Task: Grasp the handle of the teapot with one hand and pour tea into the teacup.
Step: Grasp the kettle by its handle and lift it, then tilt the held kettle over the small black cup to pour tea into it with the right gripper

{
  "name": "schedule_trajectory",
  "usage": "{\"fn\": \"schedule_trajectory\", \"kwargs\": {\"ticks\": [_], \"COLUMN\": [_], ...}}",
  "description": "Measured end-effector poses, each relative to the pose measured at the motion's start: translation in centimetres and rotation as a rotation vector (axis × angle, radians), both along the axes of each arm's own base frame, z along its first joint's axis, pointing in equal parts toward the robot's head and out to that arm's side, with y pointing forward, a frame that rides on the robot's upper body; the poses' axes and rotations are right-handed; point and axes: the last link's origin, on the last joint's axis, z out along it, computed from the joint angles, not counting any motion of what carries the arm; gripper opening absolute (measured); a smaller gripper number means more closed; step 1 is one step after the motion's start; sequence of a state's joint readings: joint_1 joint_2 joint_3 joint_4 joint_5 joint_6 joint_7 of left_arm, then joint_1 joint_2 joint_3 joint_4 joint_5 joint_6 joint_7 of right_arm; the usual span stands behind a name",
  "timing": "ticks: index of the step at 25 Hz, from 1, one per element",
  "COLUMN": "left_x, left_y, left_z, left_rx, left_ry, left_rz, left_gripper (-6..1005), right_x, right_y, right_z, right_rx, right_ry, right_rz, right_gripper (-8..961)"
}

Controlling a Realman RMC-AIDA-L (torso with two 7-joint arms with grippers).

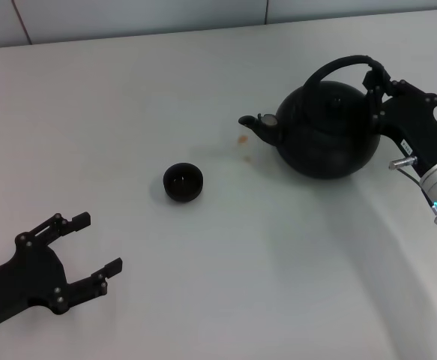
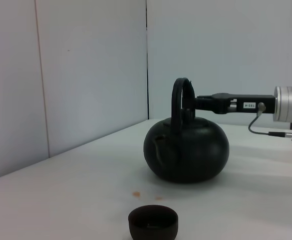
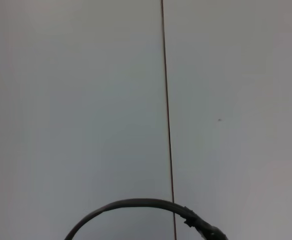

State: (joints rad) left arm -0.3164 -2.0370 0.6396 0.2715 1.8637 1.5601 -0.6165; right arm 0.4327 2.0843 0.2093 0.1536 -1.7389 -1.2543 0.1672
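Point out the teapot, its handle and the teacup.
teapot [image 1: 327, 142]: head view, on the round black body.
handle [image 1: 338, 66]: head view, on the top of the arched hoop.
teacup [image 1: 184, 182]: head view, on the cup's dark inside, left of the spout.

Matte-black screw-dotted left gripper [image 1: 91, 246]; silver right wrist, cyan light

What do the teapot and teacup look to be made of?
The teapot: likely cast iron or dark ceramic, matte black with only a dull sheen. The teacup: probably matching dark ceramic, matte and unglazed-looking. Neither can be confirmed by look alone.
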Motion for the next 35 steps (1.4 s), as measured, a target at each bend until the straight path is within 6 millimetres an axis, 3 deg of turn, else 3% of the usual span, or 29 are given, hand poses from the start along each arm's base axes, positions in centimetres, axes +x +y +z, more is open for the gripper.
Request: {"fn": "schedule_trajectory", "kwargs": {"ticks": [5,23,35], "left_x": [0.0,0.3,0.3], "left_y": [-0.1,0.1,0.1], "left_z": [-0.1,-0.3,-0.4], "left_rx": [0.0,-0.001,0.002], "left_ry": [-0.001,-0.004,-0.003], "left_rz": [0.001,-0.003,-0.009], "left_gripper": [849,850,850], "right_x": [-0.2,-1.5,-3.8], "right_y": [0.0,0.7,2.3], "right_z": [0.0,0.7,-1.2], "right_rx": [0.006,0.019,-0.108], "right_ry": [0.006,0.042,-0.032], "right_rz": [0.006,0.083,0.182], "right_gripper": [88,88,87]}}
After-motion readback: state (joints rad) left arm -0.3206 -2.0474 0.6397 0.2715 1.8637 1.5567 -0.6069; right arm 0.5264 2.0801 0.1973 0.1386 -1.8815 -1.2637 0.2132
